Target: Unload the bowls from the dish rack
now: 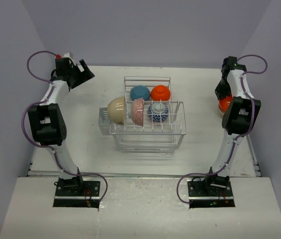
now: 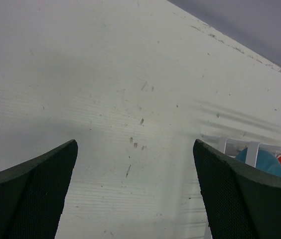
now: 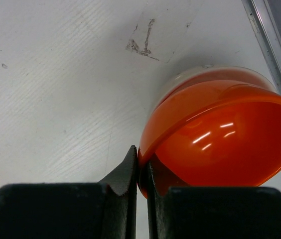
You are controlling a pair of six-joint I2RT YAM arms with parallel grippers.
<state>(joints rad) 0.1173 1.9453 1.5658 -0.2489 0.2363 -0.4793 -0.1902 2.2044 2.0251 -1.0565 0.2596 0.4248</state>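
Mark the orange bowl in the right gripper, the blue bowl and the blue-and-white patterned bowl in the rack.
orange bowl (image 3: 220, 144), right wrist view, glossy inner wall.
blue bowl (image 1: 140, 92), top external view, outer wall.
blue-and-white patterned bowl (image 1: 158, 113), top external view, patterned outer wall.

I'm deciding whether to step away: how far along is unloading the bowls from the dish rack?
Possibly done: a pale rim under the held bowl may be one already unloaded. In hand: the right pincer pinches an orange bowl by its rim, at the table's right side. Remaining: five sit in the dish rack: cream bowl, pink speckled bowl, patterned bowl, blue bowl, second orange bowl. The left pincer is open and empty.
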